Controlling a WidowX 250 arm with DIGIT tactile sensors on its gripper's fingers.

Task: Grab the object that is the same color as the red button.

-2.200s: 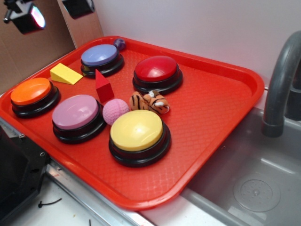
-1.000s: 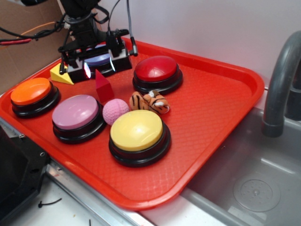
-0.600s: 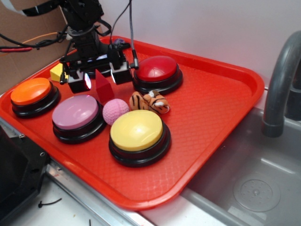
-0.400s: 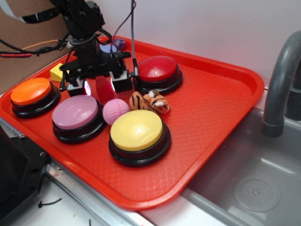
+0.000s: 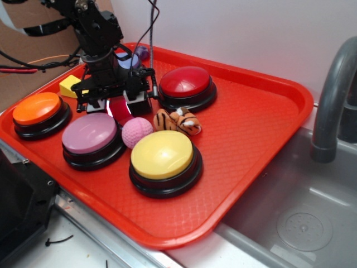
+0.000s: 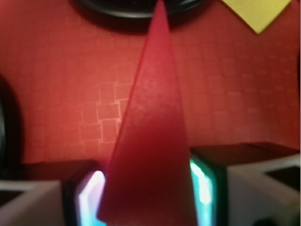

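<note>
Exterior view: a red tray (image 5: 262, 111) beside a grey sink (image 5: 301, 212) with a grey faucet (image 5: 332, 95) carries five dome buttons on black bases. The red button (image 5: 186, 84) sits toward the tray's back; the yellow button (image 5: 163, 155) is nearest the front edge, the pink button (image 5: 89, 133) to its left, the orange button (image 5: 37, 108) at the far left, and the purple button (image 5: 129, 59) is largely hidden behind the arm. A pink ball (image 5: 136, 131) lies between the pink and yellow buttons, a striped tiger toy (image 5: 177, 121) lies just in front of the red button, and a corner of a yellow wedge (image 5: 69, 85) shows at left. The gripper (image 5: 118, 103) is lowered over the red pyramid block (image 5: 119, 108), which lies on the tray between the pink and red buttons, just behind the ball; only a strip of it shows between the two fingers.

Wrist view: the red pyramid block (image 6: 150, 141) lies flat between the gripper (image 6: 146, 197) fingers (image 6: 211, 183), one on either flank of its base. The jaws are parted around it; whether the pads touch its sides cannot be told. Part of the yellow wedge (image 6: 256, 12) appears at upper right
</note>
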